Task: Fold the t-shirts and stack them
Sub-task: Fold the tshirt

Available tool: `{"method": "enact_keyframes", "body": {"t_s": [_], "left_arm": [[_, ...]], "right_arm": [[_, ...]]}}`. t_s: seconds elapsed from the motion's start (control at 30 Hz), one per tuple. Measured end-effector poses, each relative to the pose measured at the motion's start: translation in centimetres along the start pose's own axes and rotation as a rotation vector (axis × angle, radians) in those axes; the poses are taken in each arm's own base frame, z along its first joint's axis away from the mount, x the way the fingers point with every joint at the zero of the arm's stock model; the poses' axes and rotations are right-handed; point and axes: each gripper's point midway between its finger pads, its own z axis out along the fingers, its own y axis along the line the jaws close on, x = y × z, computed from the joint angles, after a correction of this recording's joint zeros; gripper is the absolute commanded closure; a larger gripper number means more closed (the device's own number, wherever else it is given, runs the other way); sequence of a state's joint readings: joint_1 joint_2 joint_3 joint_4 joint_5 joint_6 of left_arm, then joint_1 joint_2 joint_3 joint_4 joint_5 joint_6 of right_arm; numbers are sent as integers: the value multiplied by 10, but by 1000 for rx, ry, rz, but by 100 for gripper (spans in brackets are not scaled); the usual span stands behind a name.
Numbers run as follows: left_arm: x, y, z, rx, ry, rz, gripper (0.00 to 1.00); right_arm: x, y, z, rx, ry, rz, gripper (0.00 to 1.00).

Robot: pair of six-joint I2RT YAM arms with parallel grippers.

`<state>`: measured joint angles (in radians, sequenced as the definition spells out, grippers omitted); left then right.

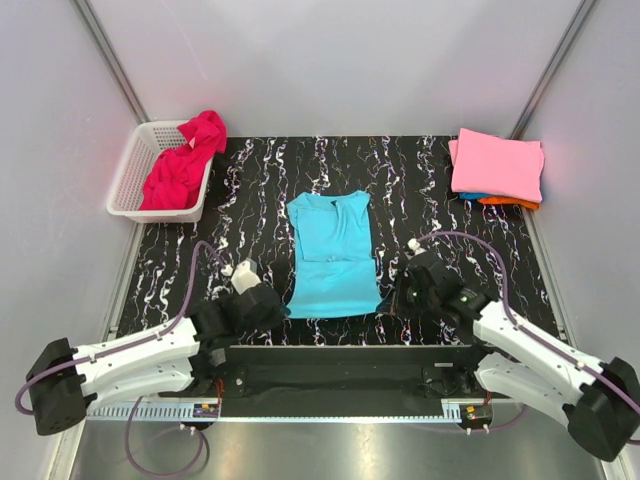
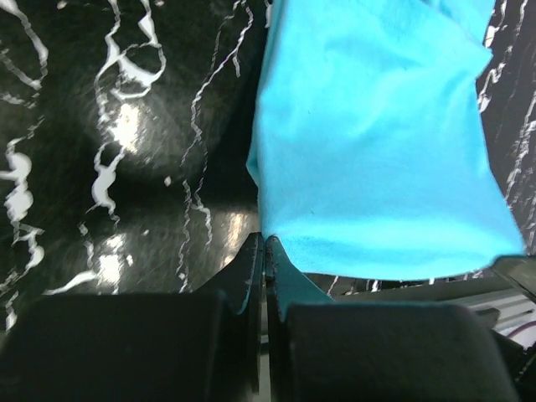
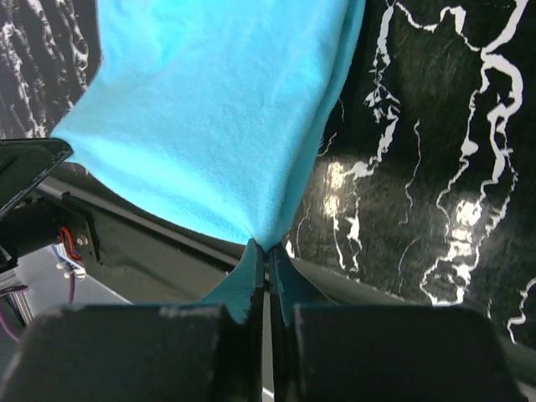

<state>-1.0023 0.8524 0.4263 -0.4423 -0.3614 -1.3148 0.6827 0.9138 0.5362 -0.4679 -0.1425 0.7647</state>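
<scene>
The turquoise t-shirt [image 1: 332, 255], soft smooth knit folded into a long rectangle, lay with only its far part on the glossy black, white-veined worktop [image 1: 250, 180]. Its long axis ran near to far, collar pointing away. The left hand [image 2: 265, 251] and the right hand [image 3: 268, 255] each clenched a near hem corner.

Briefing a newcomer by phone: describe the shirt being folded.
On the black marbled table, look centre, toward the near edge. The turquoise t-shirt lies there, alone in that colour; the magenta shirt sits in the white basket, the pink one tops a corner stack.
</scene>
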Motion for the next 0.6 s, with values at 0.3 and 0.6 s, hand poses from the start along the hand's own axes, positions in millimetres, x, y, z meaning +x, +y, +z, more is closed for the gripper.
{"method": "enact_keyframes", "body": {"t_s": [0.3,0.6], "left_arm": [[-30,-37,-34,6,-115,10,100],[-69,-61,-54,-34,-257,23,100]], "right_arm": [[-24,19,-35,12,-86,-15,100],[-63,41,-58,26,-194,-75,100]]}}
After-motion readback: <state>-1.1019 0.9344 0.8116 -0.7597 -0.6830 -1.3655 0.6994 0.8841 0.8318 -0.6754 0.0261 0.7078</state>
